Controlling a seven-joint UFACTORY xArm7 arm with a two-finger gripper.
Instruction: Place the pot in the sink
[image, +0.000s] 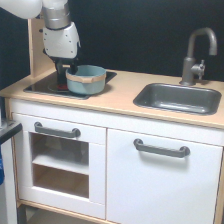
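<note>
Small round light blue-teal pot (86, 79) with tan rim on the black stovetop panel (45, 85), dark tool (66, 67) at its rim, grip unclear, dark grey metal sink (178, 98) well apart toward the exterior view's right

The pot (86, 80) sits on the black stovetop (45, 86) at the frame's left; the gripper (66, 67) reaches its rim; the sink (178, 98) lies right, beneath the faucet (196, 55).

hand (66, 69) fingertips hidden behind pot (86, 79), arm cut off at top edge
</note>
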